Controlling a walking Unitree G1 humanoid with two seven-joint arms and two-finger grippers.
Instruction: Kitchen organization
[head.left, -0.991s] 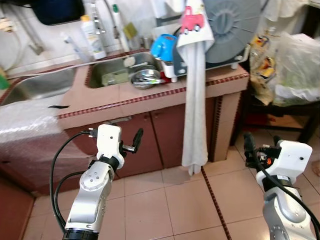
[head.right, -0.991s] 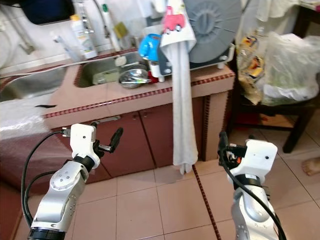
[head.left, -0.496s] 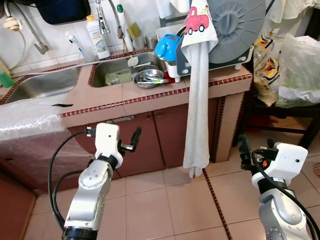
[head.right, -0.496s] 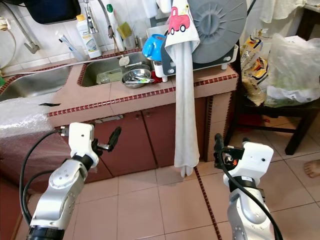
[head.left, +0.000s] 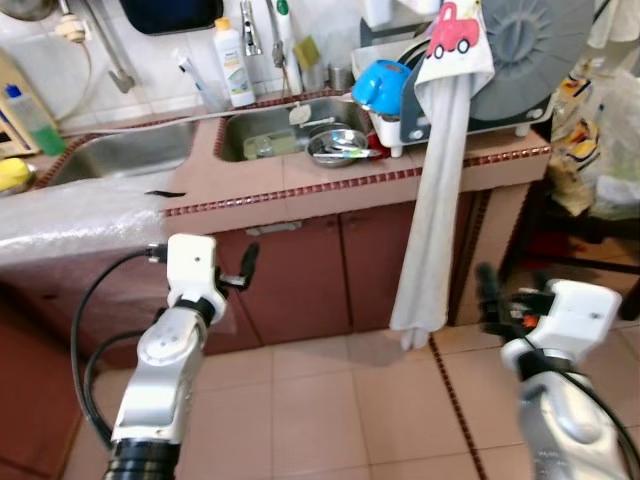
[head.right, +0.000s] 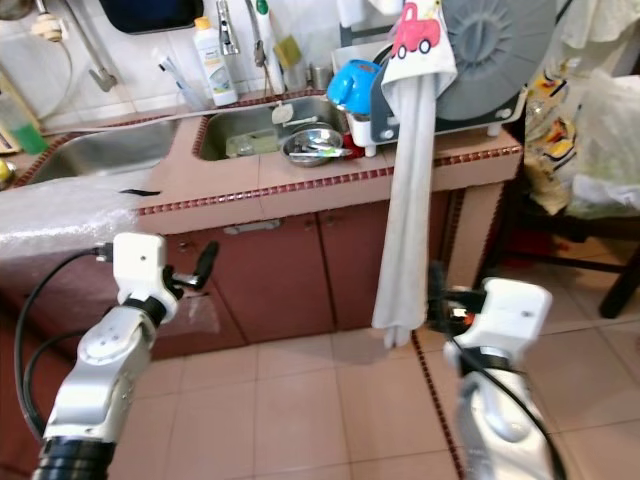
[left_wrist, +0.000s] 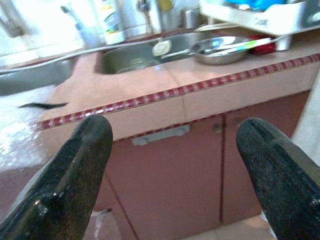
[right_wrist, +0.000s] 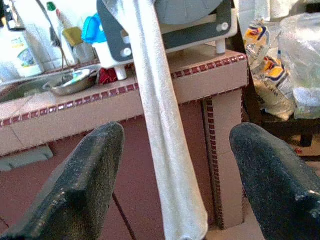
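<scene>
Both arms raised in front of the tiled counter (head.left: 300, 190). Left gripper (left_wrist: 172, 175) and right gripper (right_wrist: 175, 175) spread wide, holding nothing. Steel bowl (head.left: 340, 147) sits at sink (head.left: 262, 135) edge; white towel (head.left: 432, 200) hangs from dish rack (head.left: 480, 95).

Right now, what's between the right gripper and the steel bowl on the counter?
In the right wrist view, the hanging white towel and the counter's tiled edge lie between the open right gripper and the steel bowl.
</scene>
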